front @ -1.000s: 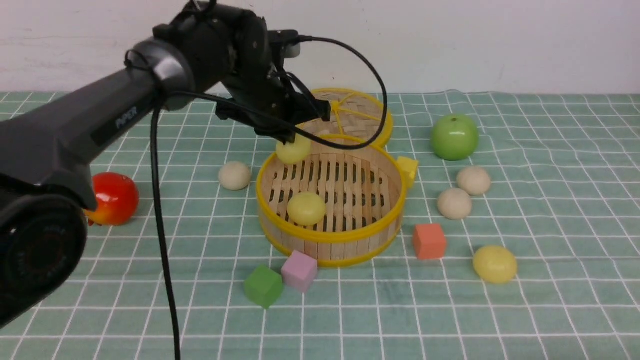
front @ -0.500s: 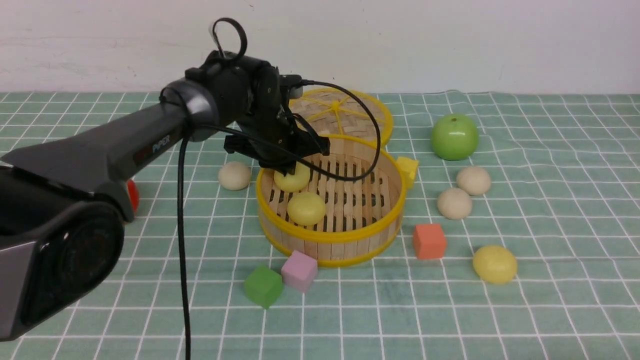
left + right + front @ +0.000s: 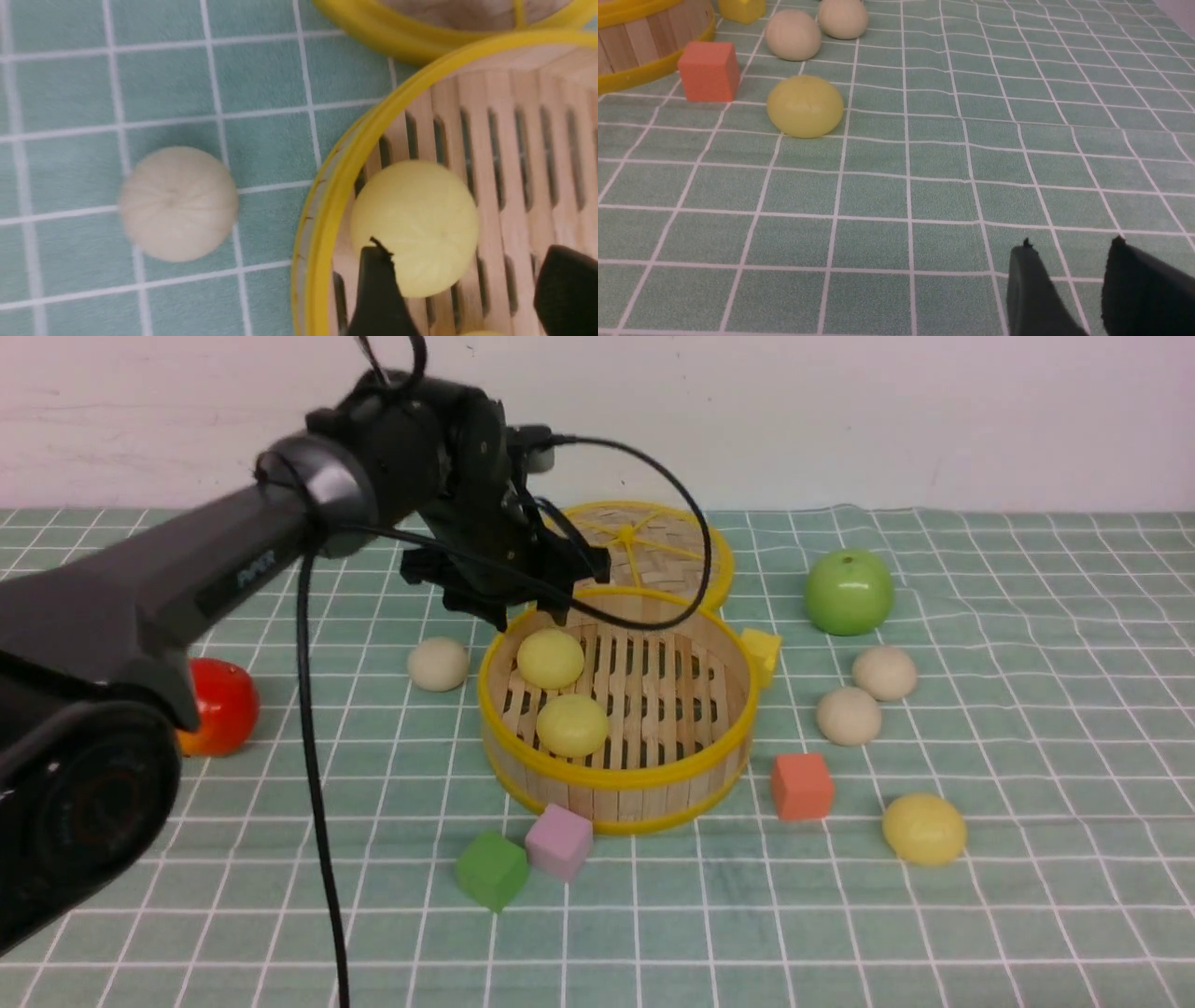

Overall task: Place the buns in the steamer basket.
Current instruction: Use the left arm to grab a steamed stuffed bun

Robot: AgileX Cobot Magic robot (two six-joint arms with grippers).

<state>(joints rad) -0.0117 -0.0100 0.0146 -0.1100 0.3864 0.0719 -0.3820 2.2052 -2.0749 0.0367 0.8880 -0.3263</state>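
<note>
Two pale yellow buns [image 3: 550, 659] [image 3: 571, 724] lie on the slatted floor of the steamer basket [image 3: 653, 798]. My left gripper [image 3: 528, 613] hangs open just above the back one [image 3: 416, 224], clear of it, with nothing between its fingers [image 3: 376, 289]. One cream bun [image 3: 438, 664] rests on the cloth left of the basket. Right of it lie two cream buns [image 3: 884, 672] [image 3: 848, 715] and a yellow bun [image 3: 924, 828]. My right gripper [image 3: 1071, 242] is open and empty low over the cloth, short of that yellow bun [image 3: 804, 106]. It is out of the front view.
The woven lid [image 3: 653, 546] lies behind the basket. A green apple [image 3: 848, 590] sits at the back right, a red apple [image 3: 219, 705] at the left. Foam cubes ring the basket: orange [image 3: 801, 785], pink [image 3: 558, 841], green [image 3: 491, 870], yellow [image 3: 761, 651].
My left gripper lowered a yellow bun into the basket's back left, opened and let it go, then rose a little. The bun now rests on the floor.
</note>
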